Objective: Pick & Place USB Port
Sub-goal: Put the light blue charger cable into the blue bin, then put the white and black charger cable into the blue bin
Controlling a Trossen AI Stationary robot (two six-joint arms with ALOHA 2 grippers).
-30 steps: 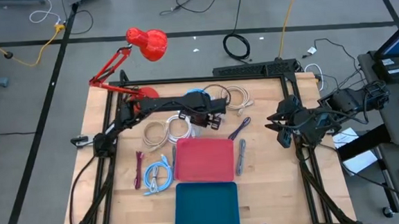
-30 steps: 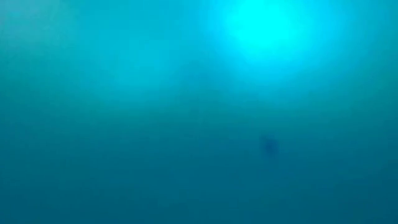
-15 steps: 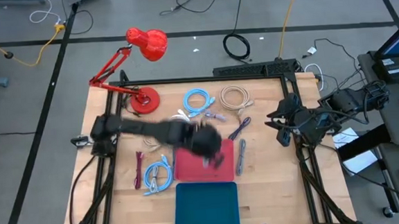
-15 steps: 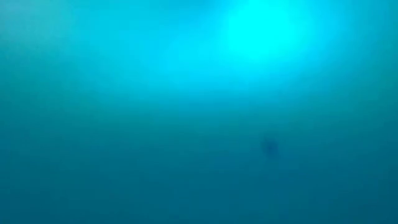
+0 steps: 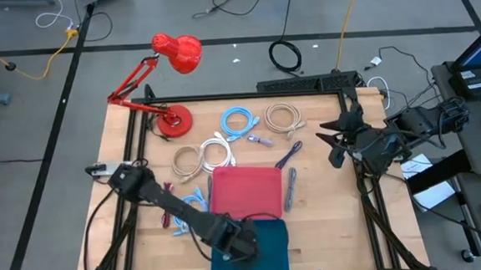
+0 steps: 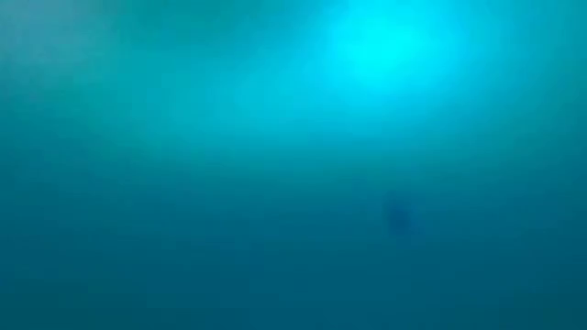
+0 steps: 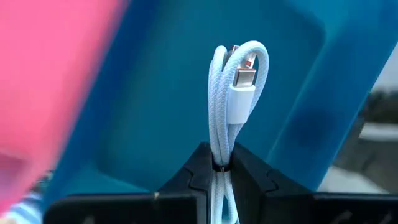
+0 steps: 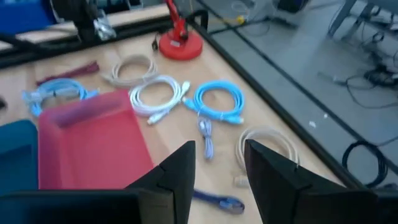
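Gripping white cable (image 7: pixel 229 118) over teal tray (image 5: pixel 268 246), left fingers (image 7: pixel 199 171); right fingers (image 8: pixel 180 171) apparently parted.

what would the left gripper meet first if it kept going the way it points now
Most likely the teal plastic tray. The left gripper, shut on a folded white braided USB cable, points into the tray's hollow, so the cable's tip would probably touch its floor first; depth is unclear.

Robotics lab: wooden bench (image 5: pixel 117 176), red desk lamp (image 5: pixel 166 72), cables trailing over grey floor (image 5: pixel 37 97).
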